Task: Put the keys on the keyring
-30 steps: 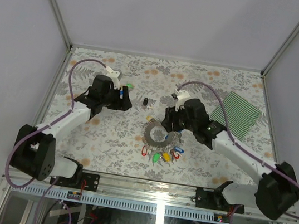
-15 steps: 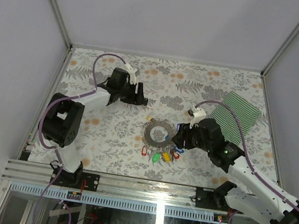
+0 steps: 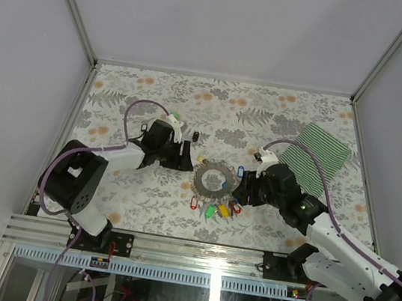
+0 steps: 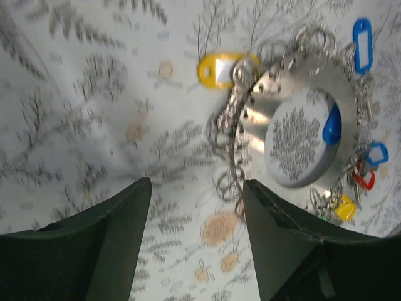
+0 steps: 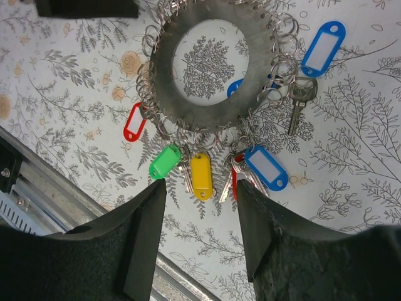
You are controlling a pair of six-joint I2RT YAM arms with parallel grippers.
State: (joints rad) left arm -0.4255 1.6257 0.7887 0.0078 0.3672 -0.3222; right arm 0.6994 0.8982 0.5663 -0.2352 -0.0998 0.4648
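Nearest, well short of the keyring [image 3: 213, 177], an aluminium rail [image 3: 208, 251] along the desk edge, with both arm bases bolted to it. Then the desk [image 3: 141, 195] itself, under a pale sheet printed with grey leaves and small orange blossoms. On the near side of the keyring, the keys [image 3: 219, 208] fanned out flat on the sheet, with red, green, yellow and blue plastic heads, apparently strung on small wire loops along the ring's rim. White label slips in the tag windows, blank wherever visible from the right wrist. Just right of the keyring, the right hand [image 3: 243, 193] poised above the keys, fingers partly open and holding nothing. The keyring lying flat near the middle of the desk, dark grey, its rim pierced with holes, the leaf print showing through its open centre. One more blue tag on the far right side of the keyring, another partly inside its opening. Just left of the keyring, the left hand [image 3: 187, 160] low over the sheet and aimed at the ring, released and empty. Farther off, beyond and right of the keyring, a green striped cloth [image 3: 321, 157] laid flat. Farthest, plain pale grey walls [image 3: 227, 26] joined by slim metal corner posts.
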